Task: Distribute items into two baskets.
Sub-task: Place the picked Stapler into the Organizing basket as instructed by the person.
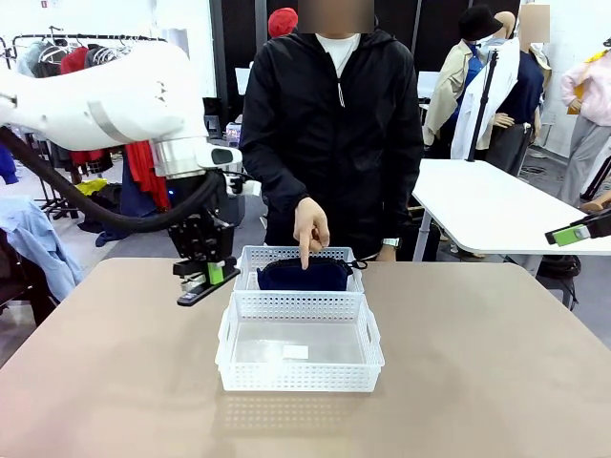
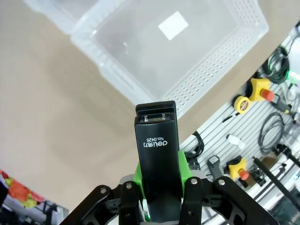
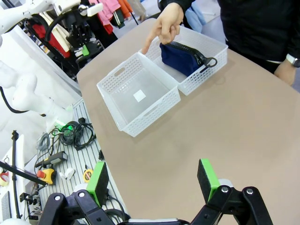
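My left gripper [image 1: 212, 273] is shut on the black stapler [image 1: 202, 286] and holds it above the table, just left of the two white baskets. In the left wrist view the stapler [image 2: 157, 164] sticks out between the green pads, with the near basket [image 2: 220, 61] beyond it. The near basket [image 1: 299, 378] holds only a small white label [image 1: 295, 352]. In the far basket [image 1: 250, 256] lies the navy pouch [image 1: 304, 276]. A person's hand [image 1: 310, 232] points a finger down over the pouch. My right gripper [image 3: 152, 180] stands open and empty, well back from the baskets.
The brown table [image 1: 477, 382] has free room on both sides of the baskets. A white table [image 1: 496, 205] stands at the back right. Tools and cables [image 2: 253, 93] lie below the table's near edge. The person stands close behind the far basket.
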`<state>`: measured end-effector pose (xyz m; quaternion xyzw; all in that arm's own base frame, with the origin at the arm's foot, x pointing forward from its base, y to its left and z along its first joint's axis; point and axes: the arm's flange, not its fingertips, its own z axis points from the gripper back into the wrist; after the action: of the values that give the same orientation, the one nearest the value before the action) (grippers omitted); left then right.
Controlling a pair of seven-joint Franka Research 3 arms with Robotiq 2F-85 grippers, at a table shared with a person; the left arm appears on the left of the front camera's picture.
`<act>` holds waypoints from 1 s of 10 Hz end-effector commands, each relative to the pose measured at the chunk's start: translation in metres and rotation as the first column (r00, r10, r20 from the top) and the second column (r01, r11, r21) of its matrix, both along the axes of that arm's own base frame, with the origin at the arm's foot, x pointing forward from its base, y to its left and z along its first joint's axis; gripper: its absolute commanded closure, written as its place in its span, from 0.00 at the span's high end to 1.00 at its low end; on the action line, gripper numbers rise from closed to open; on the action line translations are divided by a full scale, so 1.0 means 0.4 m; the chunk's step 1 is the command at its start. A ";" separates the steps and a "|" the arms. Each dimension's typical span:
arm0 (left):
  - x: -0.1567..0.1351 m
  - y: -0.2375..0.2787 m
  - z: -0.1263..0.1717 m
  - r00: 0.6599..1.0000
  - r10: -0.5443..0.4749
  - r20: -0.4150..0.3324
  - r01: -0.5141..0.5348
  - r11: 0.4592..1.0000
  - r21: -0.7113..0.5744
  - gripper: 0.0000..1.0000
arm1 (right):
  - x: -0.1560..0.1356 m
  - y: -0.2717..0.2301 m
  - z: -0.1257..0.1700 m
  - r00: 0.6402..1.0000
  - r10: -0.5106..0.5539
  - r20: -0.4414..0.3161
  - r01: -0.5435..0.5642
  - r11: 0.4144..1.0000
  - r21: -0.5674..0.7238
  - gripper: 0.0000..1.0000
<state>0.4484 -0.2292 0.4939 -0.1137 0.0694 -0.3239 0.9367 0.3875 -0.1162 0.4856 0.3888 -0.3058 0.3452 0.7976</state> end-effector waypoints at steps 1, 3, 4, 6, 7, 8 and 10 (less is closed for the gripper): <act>0.026 -0.033 -0.010 0.995 -0.095 0.011 0.095 0.995 -0.036 0.12 | 0.001 0.003 0.005 1.000 -0.005 0.002 0.005 1.000 0.009 1.00; 0.046 -0.088 -0.023 0.985 -0.166 0.042 0.168 0.984 -0.055 0.12 | 0.001 0.003 0.005 1.000 -0.005 0.002 0.005 1.000 0.009 1.00; 0.055 -0.120 -0.035 0.979 -0.201 0.041 0.203 0.977 -0.062 0.12 | 0.001 0.003 0.005 1.000 -0.005 0.002 0.005 1.000 0.009 1.00; 0.056 -0.170 -0.068 0.967 -0.250 0.051 0.253 0.966 -0.061 0.12 | 0.001 0.003 0.005 1.000 -0.005 0.002 0.005 1.000 0.009 1.00; 0.057 -0.195 -0.084 0.962 -0.267 0.060 0.270 0.961 -0.062 0.12 | 0.001 0.003 0.005 1.000 -0.005 0.002 0.005 1.000 0.009 1.00; 0.058 -0.219 -0.101 0.956 -0.285 0.076 0.289 0.956 -0.051 0.12 | 0.001 0.003 0.005 1.000 -0.005 0.002 0.005 1.000 0.009 1.00; 0.059 -0.257 -0.129 0.940 -0.318 0.122 0.322 0.947 -0.015 0.12 | 0.001 0.003 0.005 1.000 -0.005 0.002 0.005 1.000 0.009 1.00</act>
<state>0.4672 -0.3301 0.4414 -0.1138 0.0424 -0.4620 0.8785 0.3875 -0.1164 0.4856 0.3887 -0.3058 0.3450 0.7977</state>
